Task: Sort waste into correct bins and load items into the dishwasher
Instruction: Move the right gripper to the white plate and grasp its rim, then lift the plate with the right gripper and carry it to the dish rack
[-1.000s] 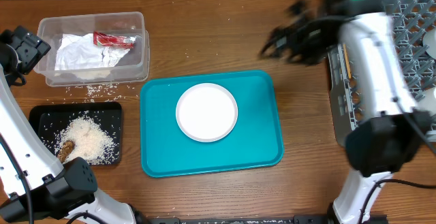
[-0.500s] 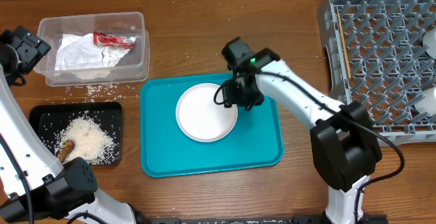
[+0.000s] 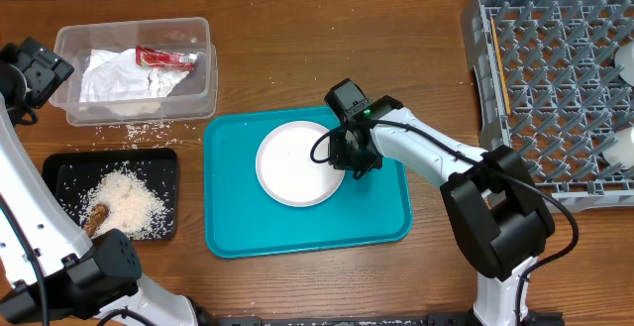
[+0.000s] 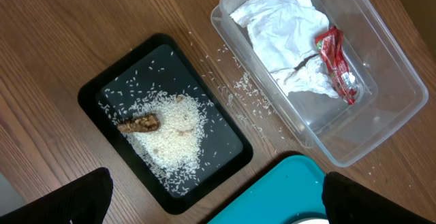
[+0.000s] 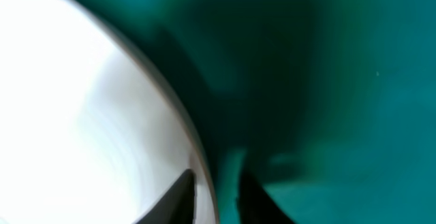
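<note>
Two bins sit at the left of the overhead view. A clear, thin-walled tub [image 3: 203,68] holds the soft crumpled napkin [image 3: 114,76] and the glossy red wrapper [image 3: 166,58]. Below it, a shallow black tray [image 3: 59,167] carries the rice [image 3: 129,202] and a brown lump [image 3: 96,217], so I judge dry rubbish and food are kept apart. My left gripper [image 3: 30,73] hangs spread wide and empty over them. At centre, the smooth round plate [image 3: 292,163] lies on the teal tray [image 3: 376,217]. My right gripper [image 3: 355,163] straddles its right rim, a finger on each side, drawn close. I cannot tell whether they bite. That thin edge looks like the only purchase. The grey lattice rack [image 3: 555,68] stands at upper right.
</note>
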`<action>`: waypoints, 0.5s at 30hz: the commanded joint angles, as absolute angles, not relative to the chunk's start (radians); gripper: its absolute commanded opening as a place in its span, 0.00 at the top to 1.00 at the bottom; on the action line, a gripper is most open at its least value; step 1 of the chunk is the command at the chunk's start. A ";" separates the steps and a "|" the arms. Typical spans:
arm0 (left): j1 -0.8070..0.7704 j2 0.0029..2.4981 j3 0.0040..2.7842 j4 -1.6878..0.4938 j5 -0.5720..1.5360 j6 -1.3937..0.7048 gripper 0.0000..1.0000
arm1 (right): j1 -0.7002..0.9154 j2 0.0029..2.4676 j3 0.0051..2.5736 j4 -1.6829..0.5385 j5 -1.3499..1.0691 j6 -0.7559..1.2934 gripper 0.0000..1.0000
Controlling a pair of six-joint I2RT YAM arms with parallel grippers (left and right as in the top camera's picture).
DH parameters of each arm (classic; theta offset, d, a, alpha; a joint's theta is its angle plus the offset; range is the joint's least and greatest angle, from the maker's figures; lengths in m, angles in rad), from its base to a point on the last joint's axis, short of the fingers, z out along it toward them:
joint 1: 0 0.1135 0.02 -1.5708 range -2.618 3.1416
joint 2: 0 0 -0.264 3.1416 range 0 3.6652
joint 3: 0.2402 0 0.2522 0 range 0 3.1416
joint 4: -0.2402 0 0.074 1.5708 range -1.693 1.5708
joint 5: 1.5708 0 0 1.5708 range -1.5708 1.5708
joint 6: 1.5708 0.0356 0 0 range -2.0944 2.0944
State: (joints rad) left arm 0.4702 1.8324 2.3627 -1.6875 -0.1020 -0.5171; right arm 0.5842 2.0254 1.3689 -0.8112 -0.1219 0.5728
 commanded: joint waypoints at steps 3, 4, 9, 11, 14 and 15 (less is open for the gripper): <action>0.471 1.827 2.376 -1.689 -0.108 -0.501 0.00 | 0.585 2.021 1.370 -0.839 -0.144 0.581 0.96; 0.471 1.827 2.376 -1.689 -0.108 -0.501 0.00 | 0.578 2.019 1.388 -0.859 -0.143 0.581 0.96; 0.471 1.827 2.376 -1.689 -0.108 -0.501 0.00 | 0.485 1.985 1.549 -1.030 -0.109 0.575 0.96; 0.471 1.827 2.376 -1.689 -0.108 -0.501 0.00 | 0.427 1.959 1.639 -1.112 -0.047 0.569 0.96; 0.471 1.827 2.376 -1.689 -0.108 -0.501 0.00 | 0.316 1.908 1.797 -1.241 0.106 0.556 0.96; 0.471 1.827 2.376 -1.689 -0.107 -0.501 0.00 | 0.280 1.895 1.842 -1.266 0.123 0.519 0.96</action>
